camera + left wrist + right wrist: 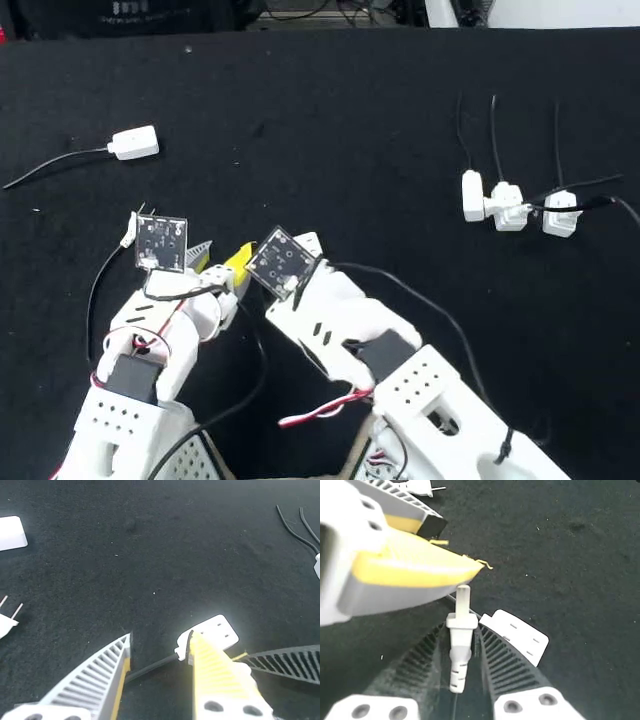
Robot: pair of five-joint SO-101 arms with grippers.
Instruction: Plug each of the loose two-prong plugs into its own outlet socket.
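One surface (330, 110): black, carrying everything
Two arms: left arm (150, 340) and right arm (350, 330) side by side at the near edge, tips close together near the middle
Three white pieces (510, 205): clustered at the far right, each on a thin cable, well apart from both arms
Left tool (160, 639): part open, gripping nothing; yellow finger (215, 675) just in front of the outlet socket (216, 629), black cable (150, 667) running between the fingers
Right tool (461, 630): pinching the held plug (460, 647) between grey fingers, prong end pointing at the left arm's yellow finger
Outlet socket: white, flat on the surface, just beside the right tool
White block (133, 143): on a cable, far left
Loose plug (6, 621): two prongs, lying beside the left arm
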